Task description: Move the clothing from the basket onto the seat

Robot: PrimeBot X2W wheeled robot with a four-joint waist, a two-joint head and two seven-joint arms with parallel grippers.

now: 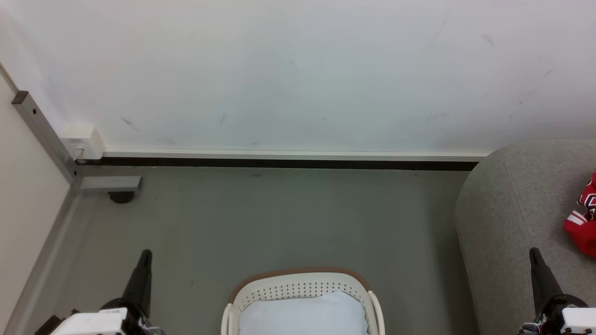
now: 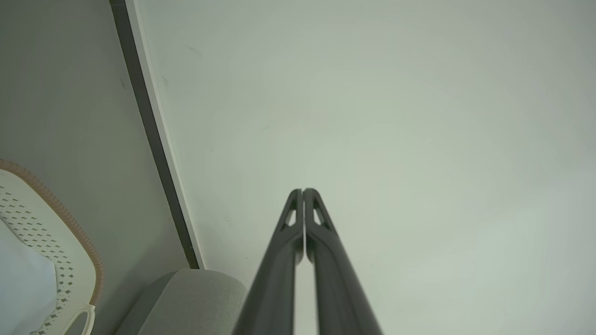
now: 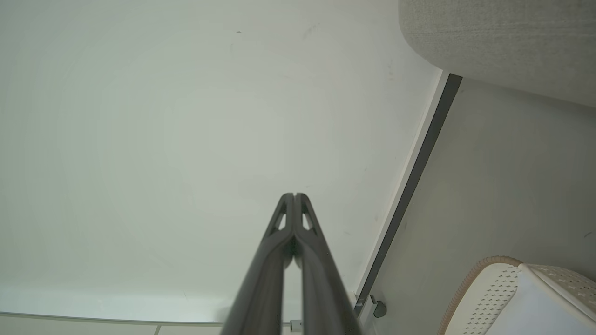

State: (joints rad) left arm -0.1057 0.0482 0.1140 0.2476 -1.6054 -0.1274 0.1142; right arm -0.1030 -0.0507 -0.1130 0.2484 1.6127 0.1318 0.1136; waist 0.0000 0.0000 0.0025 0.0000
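Fingers on our left gripper [image 2: 303, 191] are pressed together on nothing, and those on our right gripper [image 3: 294, 195] are pressed together the same way, also empty. From the head camera, the left gripper sits at 7 o'clock and the right at 5 o'clock. Both point up toward the white wall [image 1: 298, 70], well apart from everything else. At 6 o'clock, on the grey floor [image 1: 279, 218], stands the basket [image 1: 302, 271]. The part we can see holds its pale blue-white liner [image 1: 302, 316] and no red fabric, though its near end is cut off by the frame. At 3 o'clock is the seat [image 1: 512, 209], and the clothing [image 1: 582, 228], a red bundle with white stripes, lies on it at the picture's edge. We judge the move done or nearly so; anything left would be hidden in the basket's unseen near end.
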